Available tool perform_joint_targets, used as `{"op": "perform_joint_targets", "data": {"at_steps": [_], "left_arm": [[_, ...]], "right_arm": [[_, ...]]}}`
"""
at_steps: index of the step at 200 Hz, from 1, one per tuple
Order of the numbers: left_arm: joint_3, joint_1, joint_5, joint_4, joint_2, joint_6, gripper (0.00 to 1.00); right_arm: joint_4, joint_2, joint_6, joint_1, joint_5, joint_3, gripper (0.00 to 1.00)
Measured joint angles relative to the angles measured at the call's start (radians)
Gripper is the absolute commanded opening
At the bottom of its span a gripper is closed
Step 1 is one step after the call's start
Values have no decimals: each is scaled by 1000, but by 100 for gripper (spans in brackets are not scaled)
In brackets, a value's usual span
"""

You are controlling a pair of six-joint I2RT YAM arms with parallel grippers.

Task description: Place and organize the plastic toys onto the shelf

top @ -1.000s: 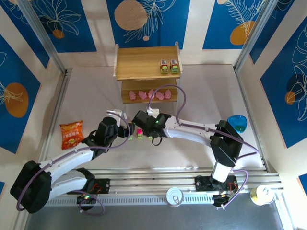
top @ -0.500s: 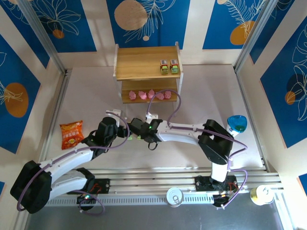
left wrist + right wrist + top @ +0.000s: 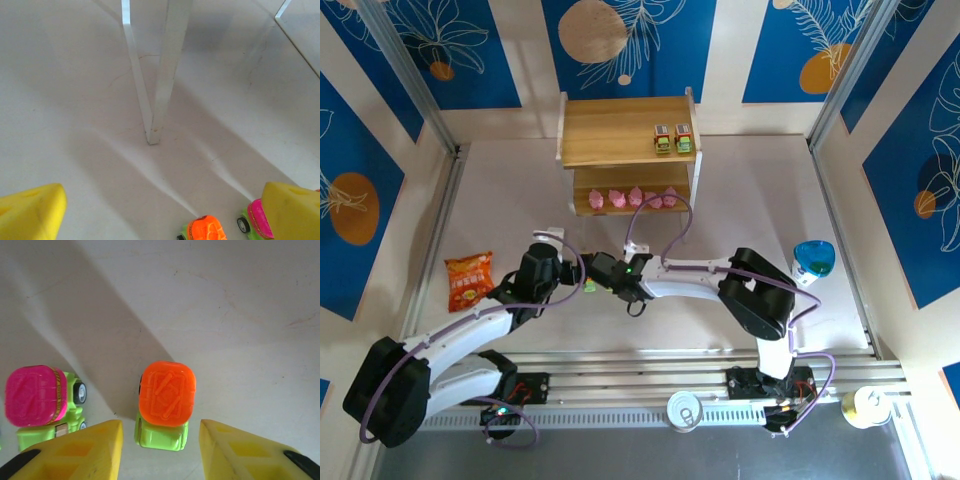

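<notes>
**Overhead view.** The shelf (image 3: 620, 130) stands in the upper centre of the frame. Two green cars (image 3: 662, 140) sit side by side at the right of its top board, and a row of pink figures (image 3: 617, 198) lines the lower board. Below it, at mid-frame, my arms converge over the table (image 3: 750, 200). My left gripper (image 3: 568, 272) comes in from the lower left and my right gripper (image 3: 602, 272) from the right.

**Right wrist view.** The orange-topped car (image 3: 166, 399) lies at lower centre, between my yellow fingers (image 3: 80, 450). My right jaws are partly open and straddle it. A thin strip of table shows on each side of its green body, so I judge there is no grip yet. The car's long axis runs up and down the frame, parallel to the fingers, so closing would press across its short width. The magenta-topped car (image 3: 36, 396) sits at the left edge, just beside the outer face of the finger at lower left and apart from the orange one.

**Left wrist view.** My left jaws are spread wide with nothing between them. Both cars lie at the bottom right, the orange one (image 3: 202, 229) clear and the magenta one (image 3: 260, 222) partly behind the finger there.

The right arm is therefore the nearer one. The likely risk is that its outer finger nudges the magenta car.
</notes>
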Motion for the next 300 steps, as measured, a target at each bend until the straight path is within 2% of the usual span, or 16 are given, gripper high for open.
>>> {"op": "perform_joint_targets", "data": {"at_steps": [60, 133, 227, 300], "left_arm": [[0, 2, 7, 0, 0, -8, 100], [-1, 2, 11, 2, 5, -11, 100], [-1, 5, 34, 2, 25, -18, 100], [-1, 5, 35, 2, 25, -18, 100]], "right_arm": [[15, 23, 11, 0, -3, -9, 44], [40, 36, 11, 0, -6, -13, 38], [40, 62, 10, -1, -1, -13, 39], [39, 62, -22, 5, 23, -12, 33]]}}
